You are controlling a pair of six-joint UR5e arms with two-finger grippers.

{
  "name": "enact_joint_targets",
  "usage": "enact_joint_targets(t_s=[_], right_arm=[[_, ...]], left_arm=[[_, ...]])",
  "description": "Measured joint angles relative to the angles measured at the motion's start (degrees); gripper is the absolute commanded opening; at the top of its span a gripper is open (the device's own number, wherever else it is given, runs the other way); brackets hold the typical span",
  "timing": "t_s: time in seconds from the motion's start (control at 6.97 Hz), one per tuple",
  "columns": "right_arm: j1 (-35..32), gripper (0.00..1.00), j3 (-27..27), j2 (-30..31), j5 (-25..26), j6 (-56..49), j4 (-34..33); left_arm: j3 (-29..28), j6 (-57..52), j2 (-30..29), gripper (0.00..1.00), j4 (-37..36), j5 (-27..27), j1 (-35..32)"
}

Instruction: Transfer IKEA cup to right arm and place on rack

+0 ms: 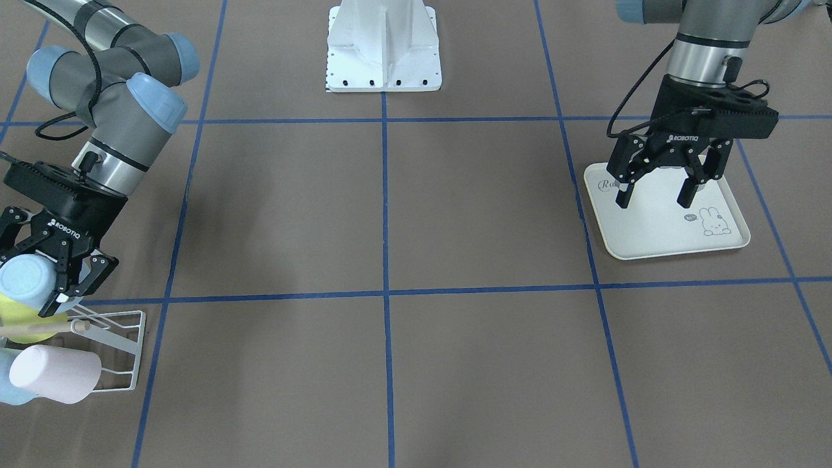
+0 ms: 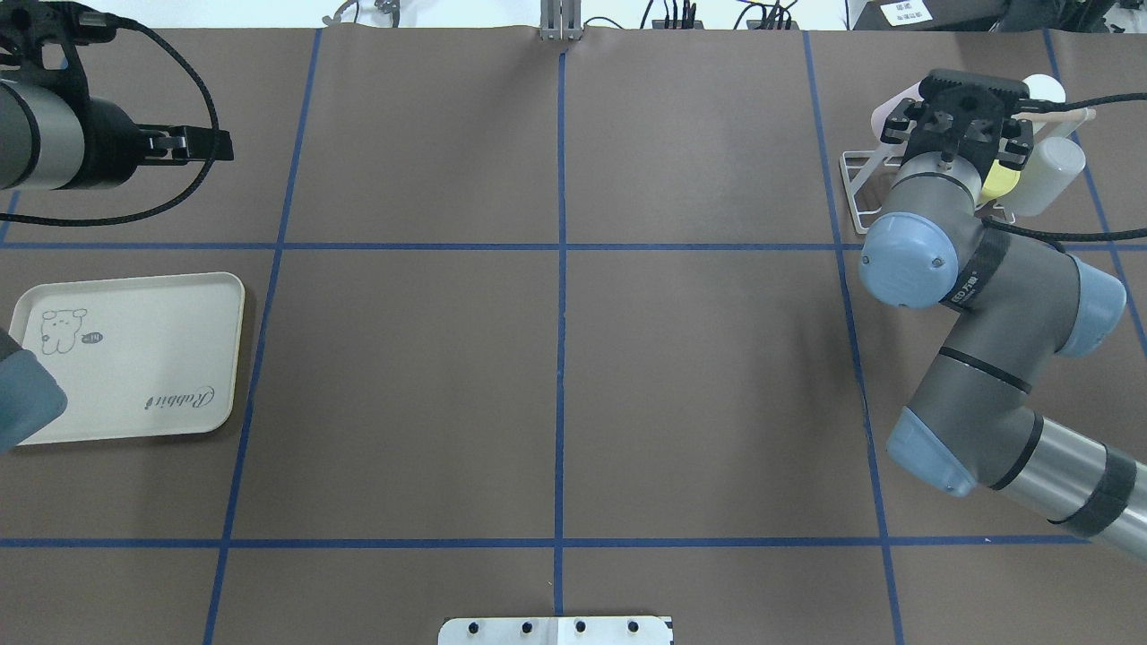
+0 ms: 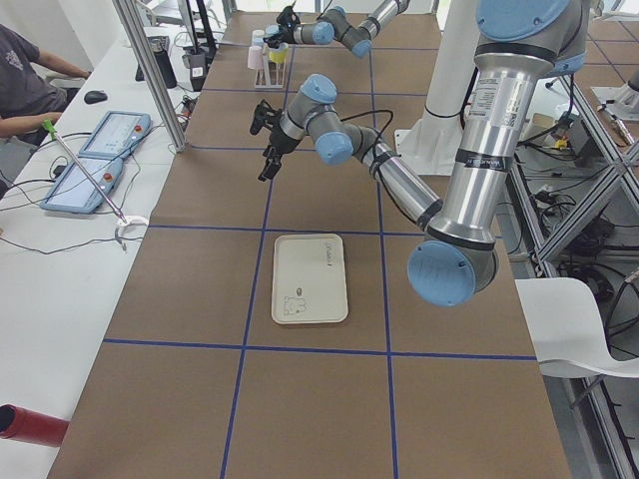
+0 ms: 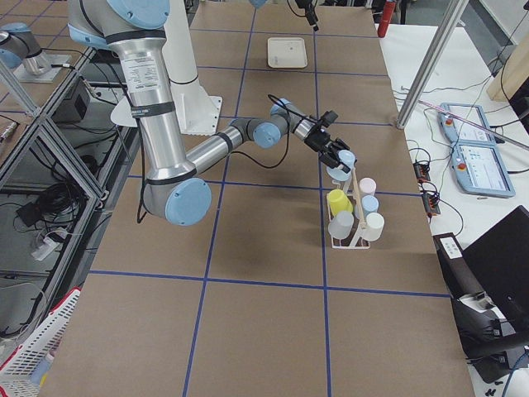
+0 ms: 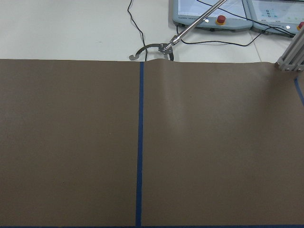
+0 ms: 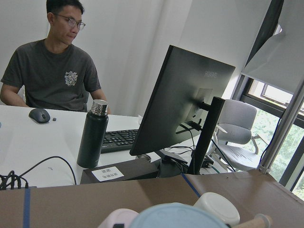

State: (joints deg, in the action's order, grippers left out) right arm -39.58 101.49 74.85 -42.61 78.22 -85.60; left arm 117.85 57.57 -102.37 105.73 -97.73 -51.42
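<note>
My right claw (image 1: 32, 289) is gripping the light-blue IKEA cup (image 1: 18, 276), with the fingers pressing on the cup's sides. The claw is holding the cup over the end of the white wire rack (image 1: 139, 341). I cannot tell whether the cup is resting on a prong. A yellow cup (image 1: 14, 313) is sitting just beneath the claw, and the wooden dowel (image 1: 32, 330) is running just below that. A pink cup (image 1: 55, 374) is lying on the rack, farther out past the fingertips. My left claw (image 1: 656, 195) is hanging with its jaws spread wide. The cream tray (image 1: 650, 231) is lying off to one side of it, well apart from the rack.
</note>
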Motion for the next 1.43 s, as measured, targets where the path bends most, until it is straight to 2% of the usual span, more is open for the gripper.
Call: enact_joint_targets(t_s=[1.43], right_arm=[[0.3, 0.00, -1.2, 0.2, -2.6, -0.5, -0.1]], left_arm=[[-0.2, 0.0, 0.0, 1.00, 0.0, 0.0, -0.1]])
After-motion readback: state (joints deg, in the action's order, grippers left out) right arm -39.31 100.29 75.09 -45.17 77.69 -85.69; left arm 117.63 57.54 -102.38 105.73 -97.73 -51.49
